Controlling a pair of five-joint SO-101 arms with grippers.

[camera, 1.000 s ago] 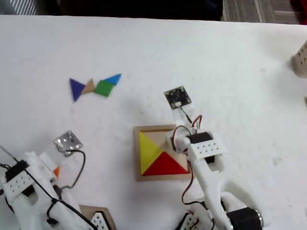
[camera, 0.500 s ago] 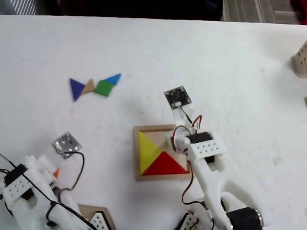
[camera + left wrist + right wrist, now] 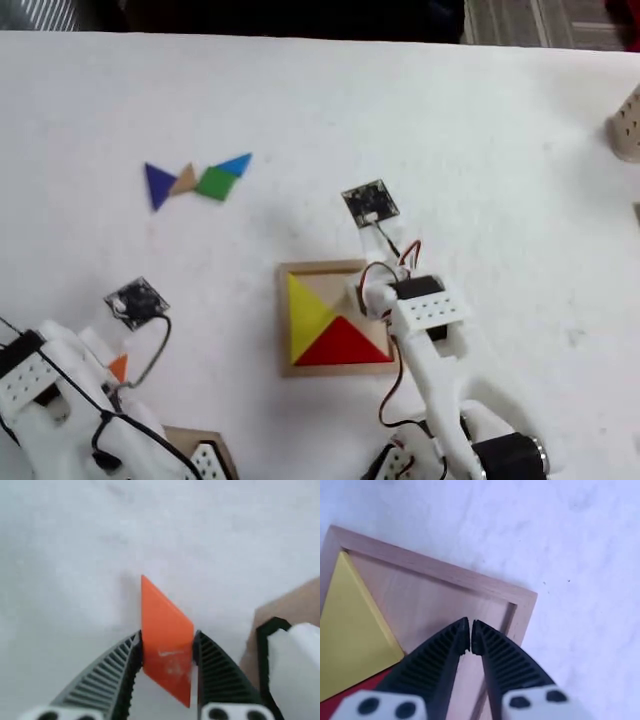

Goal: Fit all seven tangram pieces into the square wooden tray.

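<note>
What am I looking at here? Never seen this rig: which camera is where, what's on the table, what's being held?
These are two small white robot arms at a white table, each ending in a two-finger gripper. The high view comes from a fixed camera looking down on the table. The other two views come from a camera on each arm's wrist, looking along its fingers.

The left gripper is shut on an orange parallelogram, one of the tangram pieces, over the table. The right gripper is shut on nothing, over the bare part of the square wooden tray.

In the tray lie a yellow triangle and a red triangle. Farther off, four loose pieces lie close together in a row: a dark blue triangle, a tan piece, a green square and a light blue triangle.
</note>
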